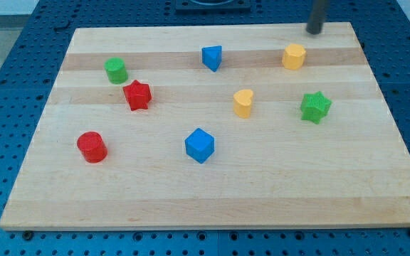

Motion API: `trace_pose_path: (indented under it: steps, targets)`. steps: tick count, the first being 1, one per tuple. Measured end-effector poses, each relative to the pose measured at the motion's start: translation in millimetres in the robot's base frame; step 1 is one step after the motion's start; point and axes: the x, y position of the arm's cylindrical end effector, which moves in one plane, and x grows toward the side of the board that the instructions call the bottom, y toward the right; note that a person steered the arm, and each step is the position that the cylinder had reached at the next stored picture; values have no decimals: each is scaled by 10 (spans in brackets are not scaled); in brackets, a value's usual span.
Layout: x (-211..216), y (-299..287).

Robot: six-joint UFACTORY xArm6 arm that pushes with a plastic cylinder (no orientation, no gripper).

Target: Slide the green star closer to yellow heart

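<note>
Pushing well means taking my tip, a bare rod with no claw to open or close, now up-right of the yellow heart beyond the yellow hexagon, around to the green star's far right side, then sliding straight left across the tabletop toward the heart.

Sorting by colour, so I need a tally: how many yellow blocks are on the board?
2. The yellow heart sits right of centre; the yellow hexagon-like block lies toward the view's top right. None appears hidden.
</note>
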Motion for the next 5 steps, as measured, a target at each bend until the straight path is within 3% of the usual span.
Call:
trace_pose_path:
  steps: [2,3,5]
  targets:
    - [30,63]
    - [555,-92]
    - [697,-79]
